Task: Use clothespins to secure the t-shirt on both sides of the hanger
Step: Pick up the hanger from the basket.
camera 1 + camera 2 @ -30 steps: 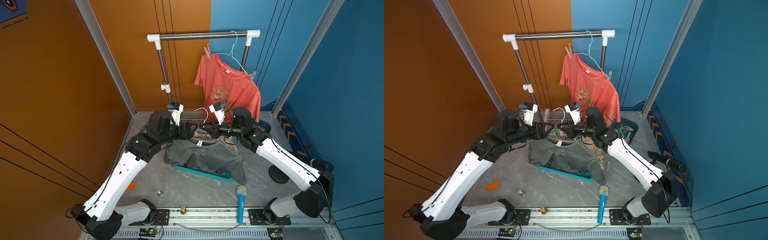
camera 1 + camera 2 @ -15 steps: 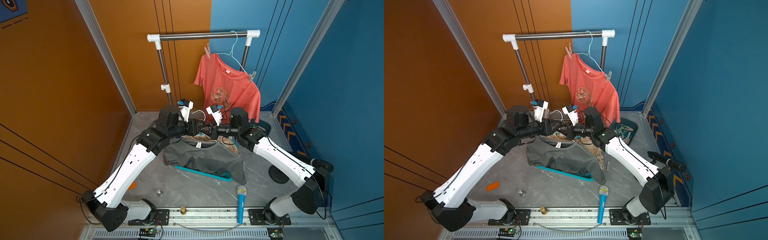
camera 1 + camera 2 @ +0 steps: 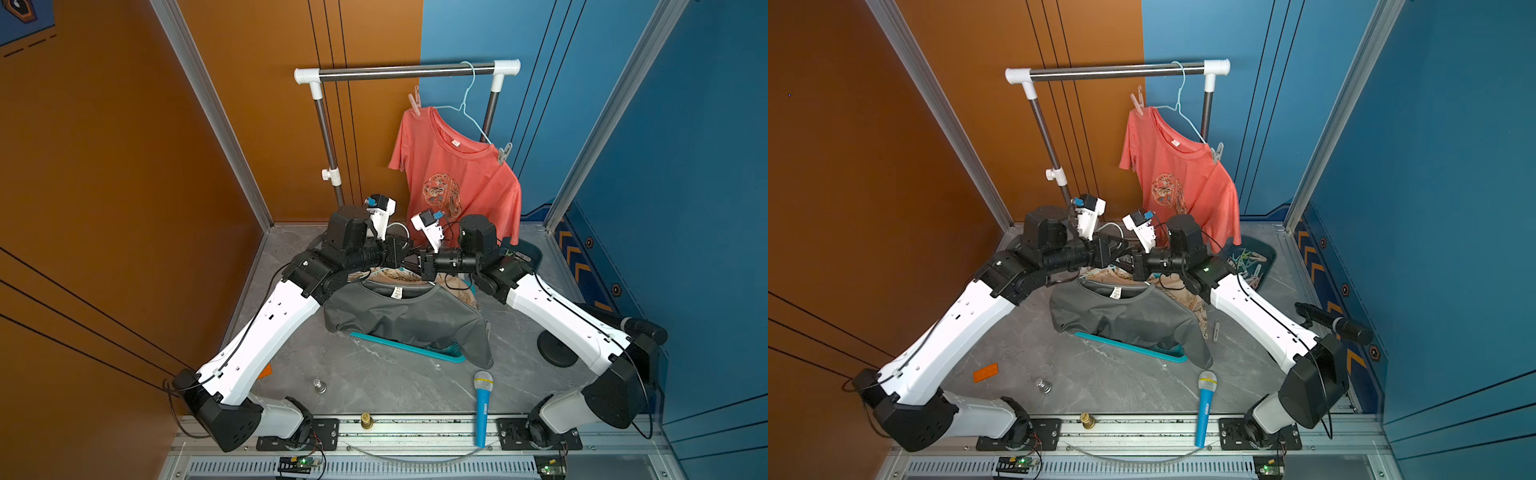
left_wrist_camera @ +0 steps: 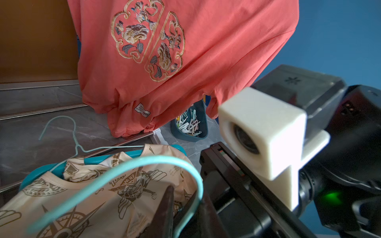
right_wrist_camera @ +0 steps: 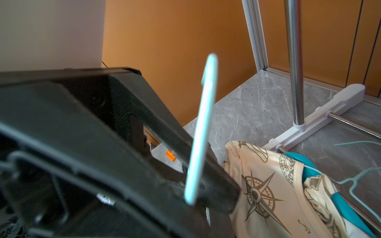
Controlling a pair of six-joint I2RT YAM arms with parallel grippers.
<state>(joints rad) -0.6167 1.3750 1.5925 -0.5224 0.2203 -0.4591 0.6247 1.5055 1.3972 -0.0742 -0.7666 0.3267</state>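
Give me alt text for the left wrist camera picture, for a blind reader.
A light blue hanger hook curves between the fingers of the left gripper, over a cream printed shirt. Behind hangs a coral t-shirt, with a teal bin of clothespins on the floor and the right arm's white wrist camera close by.

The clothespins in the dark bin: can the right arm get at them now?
Probably not right away. The clothespins lie close beside its forearm, uncovered, but the right gripper is shut and seems to hold the hanger of the grey t-shirt.
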